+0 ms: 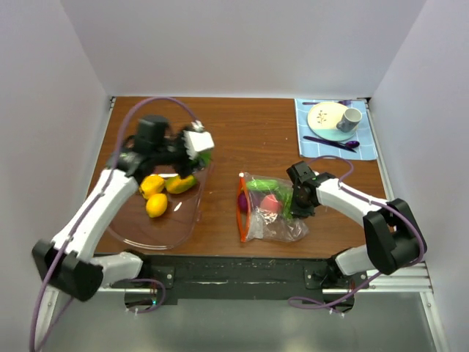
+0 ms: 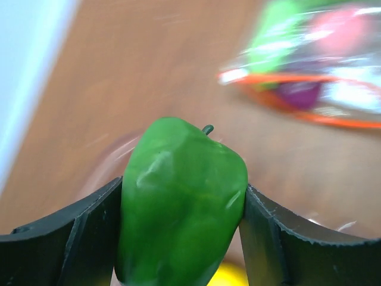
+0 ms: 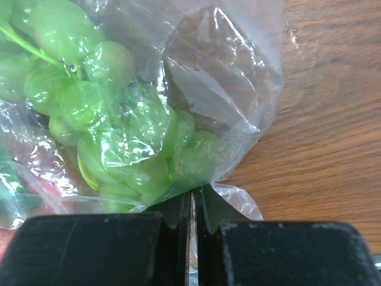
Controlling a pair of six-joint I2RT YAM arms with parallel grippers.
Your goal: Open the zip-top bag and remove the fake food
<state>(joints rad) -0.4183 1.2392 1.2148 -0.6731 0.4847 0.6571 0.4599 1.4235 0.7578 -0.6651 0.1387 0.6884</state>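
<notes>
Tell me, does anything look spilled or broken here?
Nothing is spilled or broken. The zip-top bag lies crumpled on its side with green grapes inside, its corner pinched by the right end effector. The left end effector grips a green pepper by the bowl, which holds yellow pieces.

green pepper (image 2: 181, 202): lower end cut by bottom edge, L wrist view; from top mostly hidden behind L gripper (image 1: 200, 149).
zip-top bag (image 2: 309, 77): blurred in L wrist view, cut at right edge; contents just colour smears.
yellow piece (image 2: 229, 275): only a sliver under the pepper, kind unclear.
grapes (image 3: 113, 113): bunch runs off top-left, R wrist view.
R gripper (image 1: 300, 199): fingertips hidden under wrist in top view.
plate (image 1: 327, 116): markings too small to read.
</notes>
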